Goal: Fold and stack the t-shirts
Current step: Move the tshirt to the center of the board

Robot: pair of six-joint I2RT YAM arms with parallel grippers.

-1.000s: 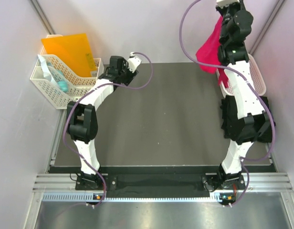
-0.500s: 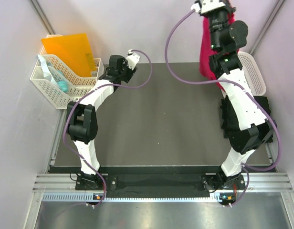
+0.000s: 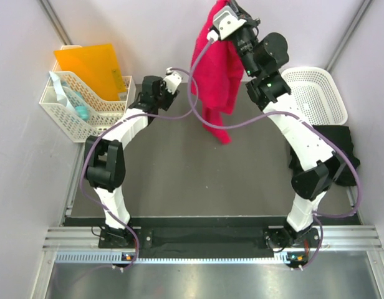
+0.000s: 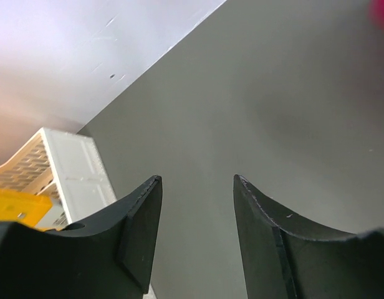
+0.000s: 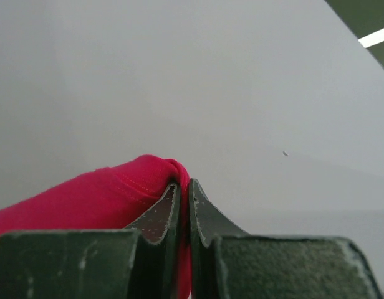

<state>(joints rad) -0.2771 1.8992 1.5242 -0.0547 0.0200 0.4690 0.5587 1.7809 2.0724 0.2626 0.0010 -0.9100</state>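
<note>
The pinkish-red t-shirt [image 3: 214, 75] hangs in the air over the back middle of the dark mat, its lower tip near the surface. My right gripper [image 3: 218, 14] holds it high at its top edge. In the right wrist view the gripper [image 5: 184, 184] is shut on a fold of the red cloth [image 5: 86, 193]. The black t-shirt [image 3: 335, 146] lies crumpled at the mat's right edge, partly behind the right arm. My left gripper [image 3: 156, 86] hovers at the back left, left of the hanging shirt. It is open with nothing between its fingers [image 4: 197, 180].
A white lattice basket [image 3: 316, 93] stands at the back right. A white organizer [image 3: 73, 109] with an orange folder [image 3: 92, 65] stands at the back left, close to the left gripper; its corner [image 4: 73, 168] shows in the left wrist view. Walls enclose three sides.
The right arm has swung left, carrying the red shirt from above the white basket to above the back middle of the mat. The left arm has barely moved.
</note>
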